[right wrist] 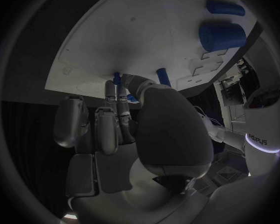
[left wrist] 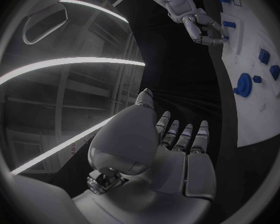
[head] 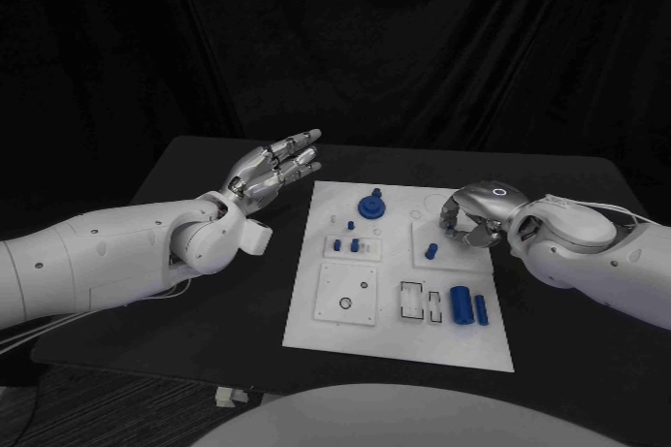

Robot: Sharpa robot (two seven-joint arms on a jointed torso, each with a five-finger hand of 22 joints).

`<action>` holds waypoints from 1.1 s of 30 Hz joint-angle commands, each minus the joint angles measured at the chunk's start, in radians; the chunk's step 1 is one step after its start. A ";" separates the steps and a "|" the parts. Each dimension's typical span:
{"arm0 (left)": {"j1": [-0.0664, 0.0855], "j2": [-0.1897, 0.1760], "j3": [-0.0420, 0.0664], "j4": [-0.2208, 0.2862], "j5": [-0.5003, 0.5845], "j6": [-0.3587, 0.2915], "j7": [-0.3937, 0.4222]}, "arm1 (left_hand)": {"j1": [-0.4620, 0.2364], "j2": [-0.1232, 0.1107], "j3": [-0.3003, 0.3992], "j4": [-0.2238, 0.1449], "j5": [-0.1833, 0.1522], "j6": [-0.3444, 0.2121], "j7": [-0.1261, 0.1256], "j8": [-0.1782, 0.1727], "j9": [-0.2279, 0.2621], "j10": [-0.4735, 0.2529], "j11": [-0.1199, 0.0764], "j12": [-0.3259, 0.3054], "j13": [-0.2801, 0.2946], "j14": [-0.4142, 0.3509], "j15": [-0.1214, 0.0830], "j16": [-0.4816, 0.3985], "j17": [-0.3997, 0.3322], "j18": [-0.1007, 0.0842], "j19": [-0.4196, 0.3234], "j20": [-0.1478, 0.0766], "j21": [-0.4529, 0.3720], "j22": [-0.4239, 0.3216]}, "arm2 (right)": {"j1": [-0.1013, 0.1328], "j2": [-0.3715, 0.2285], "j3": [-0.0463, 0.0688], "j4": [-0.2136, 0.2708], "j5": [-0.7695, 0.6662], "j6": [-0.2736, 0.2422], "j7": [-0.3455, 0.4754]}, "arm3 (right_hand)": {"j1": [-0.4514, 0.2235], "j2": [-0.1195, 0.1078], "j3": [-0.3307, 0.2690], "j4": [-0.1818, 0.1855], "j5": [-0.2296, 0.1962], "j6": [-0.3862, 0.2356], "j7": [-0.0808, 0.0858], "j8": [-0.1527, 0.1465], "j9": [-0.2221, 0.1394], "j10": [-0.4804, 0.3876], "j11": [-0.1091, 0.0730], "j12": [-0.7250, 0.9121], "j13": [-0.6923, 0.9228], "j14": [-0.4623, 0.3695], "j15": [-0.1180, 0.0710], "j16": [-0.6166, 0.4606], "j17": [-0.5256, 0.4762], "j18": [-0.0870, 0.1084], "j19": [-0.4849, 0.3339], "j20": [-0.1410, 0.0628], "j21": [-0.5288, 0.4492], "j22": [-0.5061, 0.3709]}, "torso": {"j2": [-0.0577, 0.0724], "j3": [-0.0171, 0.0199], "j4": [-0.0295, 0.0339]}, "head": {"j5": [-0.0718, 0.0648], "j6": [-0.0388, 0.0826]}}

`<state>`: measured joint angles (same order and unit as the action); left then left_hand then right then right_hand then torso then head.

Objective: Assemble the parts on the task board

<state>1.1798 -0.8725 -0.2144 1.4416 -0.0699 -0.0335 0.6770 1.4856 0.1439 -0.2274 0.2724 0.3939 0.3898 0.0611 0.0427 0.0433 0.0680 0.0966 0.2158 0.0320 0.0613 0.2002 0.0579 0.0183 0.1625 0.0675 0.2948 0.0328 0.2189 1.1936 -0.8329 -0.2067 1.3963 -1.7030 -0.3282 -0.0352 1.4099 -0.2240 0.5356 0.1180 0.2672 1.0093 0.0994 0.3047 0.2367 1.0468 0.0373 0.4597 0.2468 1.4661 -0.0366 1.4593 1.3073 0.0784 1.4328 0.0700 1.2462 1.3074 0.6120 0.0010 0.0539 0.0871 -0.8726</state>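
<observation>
1. Board (head: 399, 326) = white plate, mid table (head: 168, 302), long side running away from the robot. Parts on it: blue knob w/ round base (head: 370, 207) at the far end, two small pegs (head: 347, 244) standing in a sub-plate mid-left, a short peg (head: 432, 250) standing mid-right, a fat cylinder (head: 461, 303) & a slimmer one (head: 481, 309) lying near the close right corner, beside empty rectangular slots (head: 414, 301).
2. Right hand (head: 471, 219) sits low over the board's far right edge, fingers curled down & narrow. In the wrist view the fingertips (right wrist: 118, 79) meet the plate by a bit of blue; holding it or only touching, can't tell.
3. Left hand (head: 275, 166) is raised off the board's left side, well apart from it, fingers wide and straight, holding nothing.
4. Risks, imo: curled fingers block the view of the contact spot, so a pinch may close off-centre and the piece could skid or flip. The short peg stands just beside that hand, so a sideways sweep could knock it over. Both cylinders lie on their sides and prob. roll if nudged. Board looks unclamped, so hard pressing may shift it, w/ the left hand too far off to steady.
</observation>
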 commanded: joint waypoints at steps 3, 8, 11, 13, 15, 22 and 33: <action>-0.002 0.003 0.001 0.001 -0.005 0.023 0.037 | 0.014 0.002 0.000 -0.009 0.011 0.025 0.012 0.009 0.003 0.008 -0.007 0.006 0.002 0.004 0.007 0.005 0.002 -0.010 0.010 0.000 0.007 0.002 | -0.003 -0.007 0.001 0.002 0.015 -0.039 0.014 | 0.014 0.008 0.003 -0.012 0.011 0.012 0.001 0.007 0.006 0.016 -0.002 0.003 0.000 0.053 0.000 -0.003 0.074 -0.008 0.002 0.001 0.002 0.170 | 0.000 0.0000 -0.0001 | 0.002 0.000; -0.002 0.006 0.001 -0.001 -0.005 0.027 0.034 | 0.016 0.002 0.000 -0.010 0.015 0.028 0.015 0.010 0.003 0.009 -0.008 0.006 0.002 0.005 0.007 0.006 0.002 -0.011 0.011 0.000 0.008 0.004 | -0.003 -0.015 0.001 0.007 0.016 -0.036 0.009 | 0.015 0.007 0.005 -0.015 0.017 0.012 0.005 0.005 0.008 0.018 0.000 -0.001 -0.003 0.052 0.002 -0.006 0.070 -0.008 0.002 0.002 0.001 0.170 | 0.000 0.0001 0.0002 | 0.000 0.000; -0.003 0.008 0.001 -0.003 -0.005 0.029 0.032 | 0.018 0.002 0.000 -0.011 0.016 0.031 0.017 0.011 0.003 0.009 -0.009 0.006 0.002 0.006 0.008 0.006 0.002 -0.012 0.012 0.001 0.008 0.005 | -0.003 -0.021 0.001 0.014 0.017 -0.039 0.007 | 0.016 0.007 0.005 -0.016 0.018 0.013 0.006 0.005 0.009 0.020 0.001 -0.001 -0.004 0.051 0.002 -0.007 0.068 -0.007 0.001 0.002 -0.001 0.169 | -0.001 0.0003 0.0001 | 0.000 0.000; -0.003 0.009 0.001 -0.004 -0.005 0.030 0.031 | 0.020 0.002 0.000 -0.012 0.019 0.032 0.019 0.012 0.003 0.009 -0.010 0.006 0.002 0.006 0.008 0.007 0.002 -0.013 0.014 0.001 0.009 0.005 | -0.002 -0.026 0.001 0.020 0.017 -0.044 0.005 | 0.017 0.007 0.006 -0.018 0.019 0.013 0.006 0.005 0.009 0.022 0.001 -0.002 -0.004 0.051 0.003 -0.008 0.066 -0.007 0.000 0.002 -0.002 0.169 | 0.000 0.0004 0.0001 | 0.000 0.000; -0.003 0.010 0.001 -0.004 -0.005 0.032 0.031 | 0.020 0.002 0.000 -0.012 0.019 0.032 0.019 0.012 0.003 0.009 -0.010 0.006 0.002 0.006 0.008 0.007 0.002 -0.013 0.014 0.001 0.009 0.005 | -0.002 -0.032 0.001 0.026 0.017 -0.049 0.005 | 0.018 0.007 0.007 -0.019 0.019 0.013 0.007 0.005 0.010 0.023 0.001 -0.003 -0.005 0.050 0.003 -0.010 0.064 -0.007 0.000 0.002 -0.003 0.169 | 0.000 0.0003 -0.0003 | 0.002 0.000; -0.004 0.010 0.001 -0.006 -0.005 0.036 0.026 | 0.024 0.003 0.000 -0.015 0.022 0.035 0.023 0.012 0.003 0.009 -0.011 0.006 0.002 0.007 0.010 0.008 0.002 -0.014 0.015 0.001 0.009 0.006 | 0.011 -0.055 0.001 0.055 0.017 -0.065 0.000 | 0.023 0.007 0.009 -0.024 0.021 0.014 0.008 0.004 0.012 0.028 0.002 -0.005 -0.006 0.050 0.004 -0.011 0.062 -0.007 0.000 0.003 -0.003 0.169 | -0.001 -0.0002 -0.0008 | 0.007 0.000; -0.004 0.010 0.001 -0.009 -0.005 0.039 0.022 | 0.029 0.004 0.001 -0.018 0.026 0.040 0.027 0.013 0.003 0.010 -0.013 0.006 0.002 0.009 0.011 0.009 0.003 -0.017 0.019 0.001 0.011 0.009 | 0.070 -0.101 0.001 0.141 0.017 -0.068 -0.019 | 0.024 0.008 0.010 -0.026 0.022 0.021 0.010 0.006 0.015 0.036 0.004 -0.005 -0.007 0.048 0.005 -0.014 0.057 -0.006 -0.001 0.004 -0.005 0.168 | -0.001 -0.0001 0.0003 | 0.008 0.000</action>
<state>1.1768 -0.8643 -0.2144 1.4324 -0.0738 -0.0084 0.6774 1.5066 0.1491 -0.2284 0.2605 0.4157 0.4242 0.0880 0.0518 0.0456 0.0750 0.0895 0.2157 0.0323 0.0684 0.2072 0.0617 0.0199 0.1626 0.0817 0.2948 0.0367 0.2272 1.2577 -0.9300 -0.2067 1.5254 -1.6847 -0.3753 -0.0292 1.4253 -0.2191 0.5463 0.0963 0.2849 1.0236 0.1059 0.3079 0.2507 1.0707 0.0443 0.4479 0.2381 1.4661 -0.0366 1.4516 1.3081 0.0783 1.4329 0.0700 1.2462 1.3080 0.6106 0.0009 0.0533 0.0968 -0.8726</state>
